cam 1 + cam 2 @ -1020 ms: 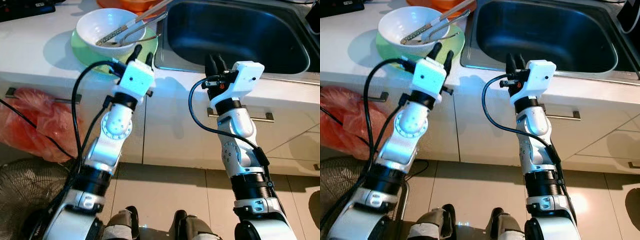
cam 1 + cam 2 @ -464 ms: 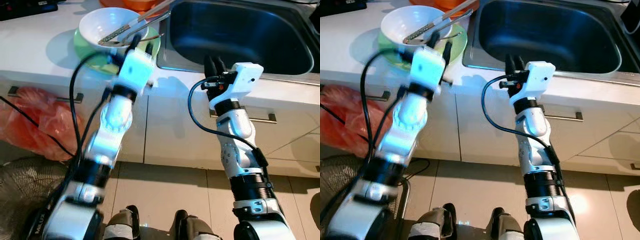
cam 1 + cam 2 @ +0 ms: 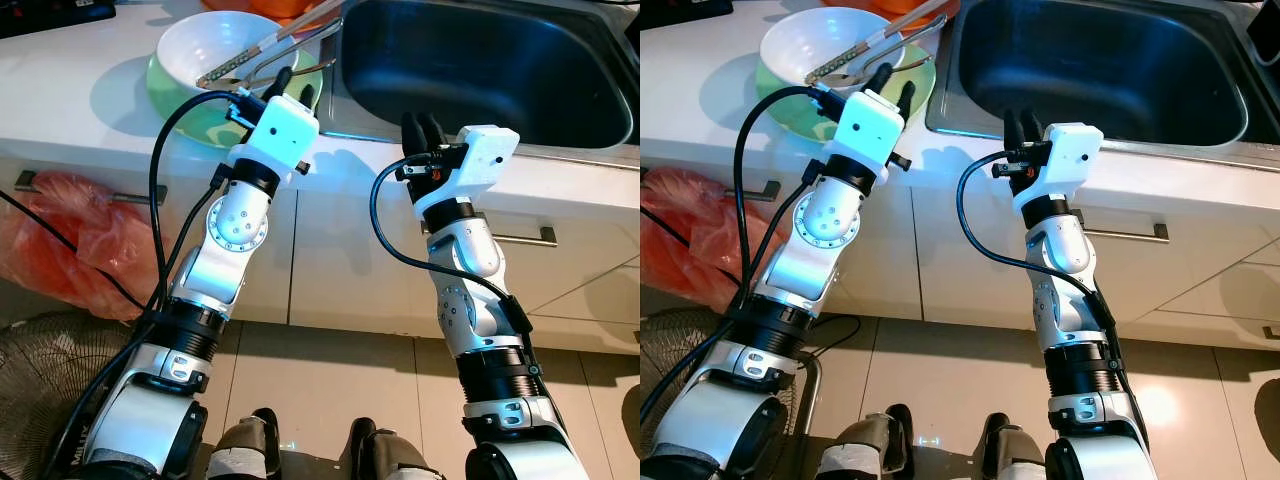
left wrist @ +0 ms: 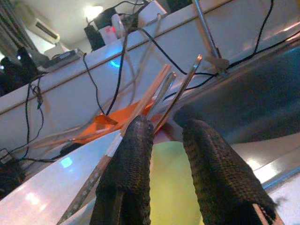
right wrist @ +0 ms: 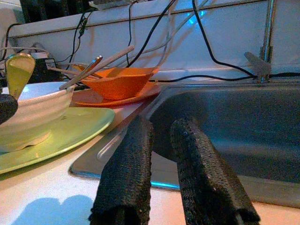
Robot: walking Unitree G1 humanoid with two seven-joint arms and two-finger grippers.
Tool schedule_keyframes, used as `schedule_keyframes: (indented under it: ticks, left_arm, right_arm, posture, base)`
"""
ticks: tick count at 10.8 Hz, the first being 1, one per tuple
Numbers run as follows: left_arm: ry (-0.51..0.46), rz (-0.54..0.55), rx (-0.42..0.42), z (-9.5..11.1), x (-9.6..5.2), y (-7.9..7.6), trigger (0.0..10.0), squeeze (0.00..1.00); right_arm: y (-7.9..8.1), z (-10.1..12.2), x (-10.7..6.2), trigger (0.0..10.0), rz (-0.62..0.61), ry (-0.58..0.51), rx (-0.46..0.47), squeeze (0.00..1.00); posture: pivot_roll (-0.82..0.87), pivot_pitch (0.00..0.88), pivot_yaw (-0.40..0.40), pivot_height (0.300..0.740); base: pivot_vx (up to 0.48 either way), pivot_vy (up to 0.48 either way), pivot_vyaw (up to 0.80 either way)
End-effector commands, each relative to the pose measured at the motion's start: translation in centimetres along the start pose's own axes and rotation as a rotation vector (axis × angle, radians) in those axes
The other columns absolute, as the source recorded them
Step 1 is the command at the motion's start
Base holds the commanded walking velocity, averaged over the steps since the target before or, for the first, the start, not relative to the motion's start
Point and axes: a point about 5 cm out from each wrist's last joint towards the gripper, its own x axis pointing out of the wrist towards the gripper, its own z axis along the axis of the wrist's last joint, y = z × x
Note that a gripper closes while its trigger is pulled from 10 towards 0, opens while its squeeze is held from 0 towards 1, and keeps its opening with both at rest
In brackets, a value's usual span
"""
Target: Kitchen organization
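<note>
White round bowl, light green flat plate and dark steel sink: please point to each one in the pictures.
White round bowl (image 3: 200, 45), left eye view, bare inner wall.
Light green flat plate (image 3: 205, 122), left eye view, front rim.
Dark steel sink (image 3: 1090, 60), right eye view, bare basin floor.

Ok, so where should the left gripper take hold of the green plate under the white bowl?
Probably the near rim of the green plate, approached from the robot's side with the left gripper, open just above that edge. The white bowl covers the plate's middle, and utensils lean toward the sink, so the bare near rim looks the easiest to pinch.
</note>
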Motion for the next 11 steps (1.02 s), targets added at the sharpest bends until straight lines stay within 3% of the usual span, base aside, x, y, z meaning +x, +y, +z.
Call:
schedule_keyframes:
  ticks: [1, 7, 11]
  left_arm:
    - [-0.031, -0.021, 0.012, 0.7, 0.4, -0.1, 10.0, 0.0]
    - [-0.033, -0.144, 0.188, 1.1, 2.4, -1.2, 10.0, 0.0]
    - [-0.023, -0.142, 0.26, 1.0, 2.9, -1.2, 10.0, 0.0]
  right_arm:
    - [-0.4, -0.1, -0.2, 10.0, -0.008, -0.007, -0.004, 0.0]
    - [0.0, -0.1, 0.1, 10.0, 0.003, -0.013, 0.002, 0.0]
    - [-0.1, -0.1, 0.0, 10.0, -0.007, -0.017, 0.002, 0.0]
  posture:
    - [0.15, 0.203, -0.023, 0.74]
    - [0.14, 0.189, -0.016, 0.74]
    - [0.14, 0.201, -0.013, 0.74]
  base:
    - [0.0, 0.0, 0.0]
    - [0.0, 0.0, 0.0]
    - [0.0, 0.0, 0.0]
